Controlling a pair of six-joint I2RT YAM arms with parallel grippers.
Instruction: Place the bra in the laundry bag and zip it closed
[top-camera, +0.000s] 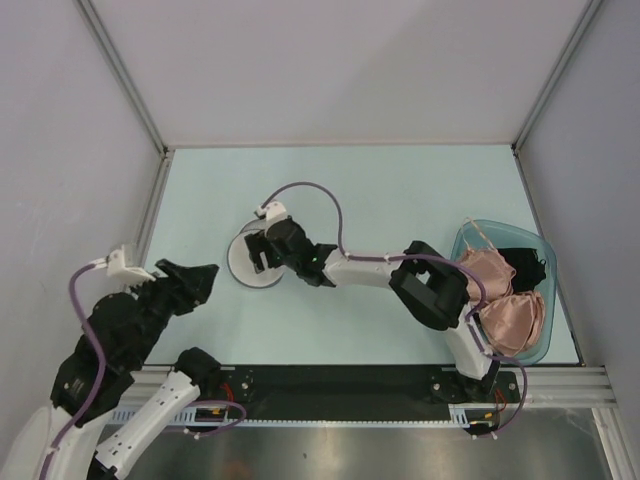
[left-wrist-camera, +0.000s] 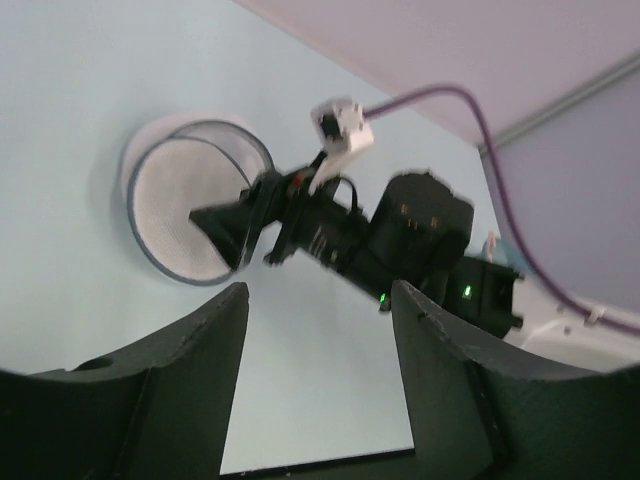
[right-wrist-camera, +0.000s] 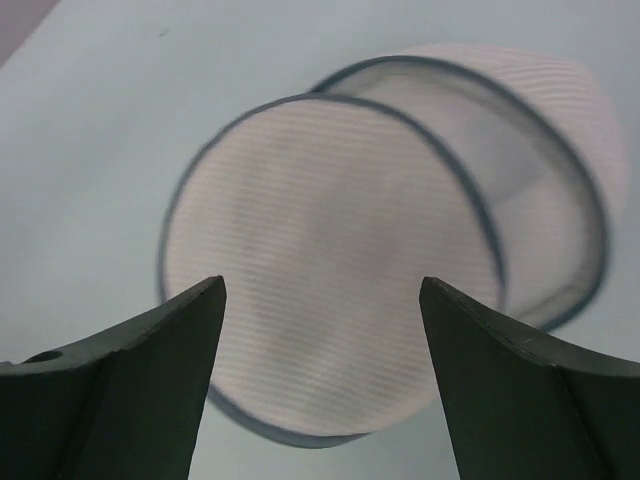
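Note:
The laundry bag (top-camera: 246, 262) lies open on the pale table, two round white mesh halves with a dark zip rim; it also shows as the bag (left-wrist-camera: 180, 215) and the bag (right-wrist-camera: 320, 250). My right gripper (top-camera: 262, 252) hangs over it, open, with the mesh between and below its tips (right-wrist-camera: 320, 295) and nothing held. My left gripper (top-camera: 207, 273) stands open a little to the bag's left, with nothing between its fingers (left-wrist-camera: 320, 300). The salmon-pink bra (top-camera: 510, 318) lies in the teal basin at the far right, beside the right arm's base.
The teal basin (top-camera: 468, 232) also holds a black garment (top-camera: 526, 266). The right arm (top-camera: 380, 270) stretches across the table's middle from right to left. Grey walls with metal posts close in the table at the left, back and right.

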